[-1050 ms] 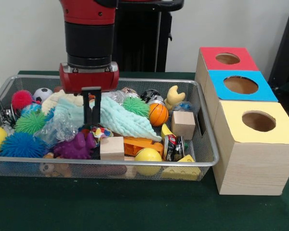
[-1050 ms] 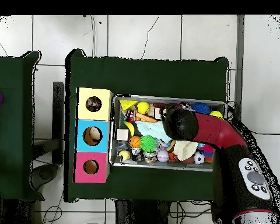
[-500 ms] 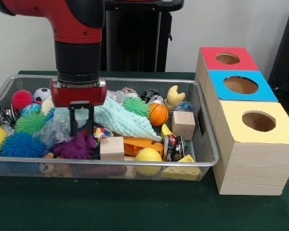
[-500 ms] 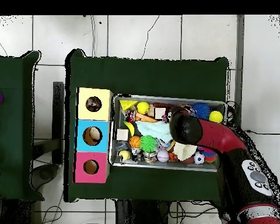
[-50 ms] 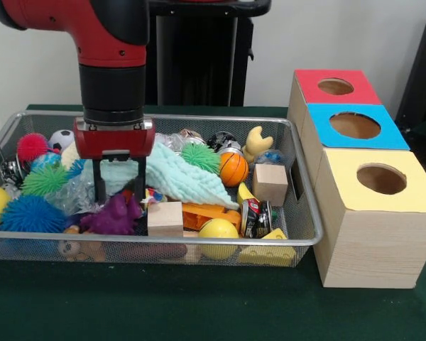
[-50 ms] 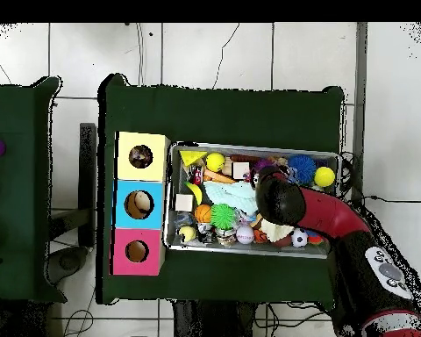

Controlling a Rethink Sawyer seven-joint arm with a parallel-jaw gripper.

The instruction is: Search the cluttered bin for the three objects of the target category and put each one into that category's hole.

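From the front, my gripper (image 5: 118, 186) hangs inside the wire bin (image 5: 302, 213) with its two black fingers (image 5: 99, 181) spread apart, one on each side of the purple spiky toy (image 5: 113, 215). The fingertips reach down to the top of that toy; I cannot tell whether they press on it. Nothing is clamped between them. Just behind my fingers lies the mint green cloth (image 5: 174, 176), draped toward the orange basketball (image 5: 233, 169). The purple toy is lumpy with short soft spikes and sits near the bin's front wall, just beside a plain wooden cube (image 5: 165, 218). A blue spiky ball (image 5: 30, 212) lies on the toy's other side, with a green spiky ball (image 5: 45, 180) and a pink one (image 5: 33, 146) farther back. A second wooden cube (image 5: 270, 183) stands toward the bin's end nearest the boxes. Outside that end stand three wooden boxes in a row, each with a round hole on top: the yellow box (image 5: 380, 186) closest to the front, the blue box (image 5: 355, 126) in the middle, the red box (image 5: 336, 87) at the back.

From overhead, my arm (image 6: 324, 219) reaches over the bin (image 6: 253, 147) and covers my gripper, so its opening is hidden here. The purple toy barely shows beside the arm.
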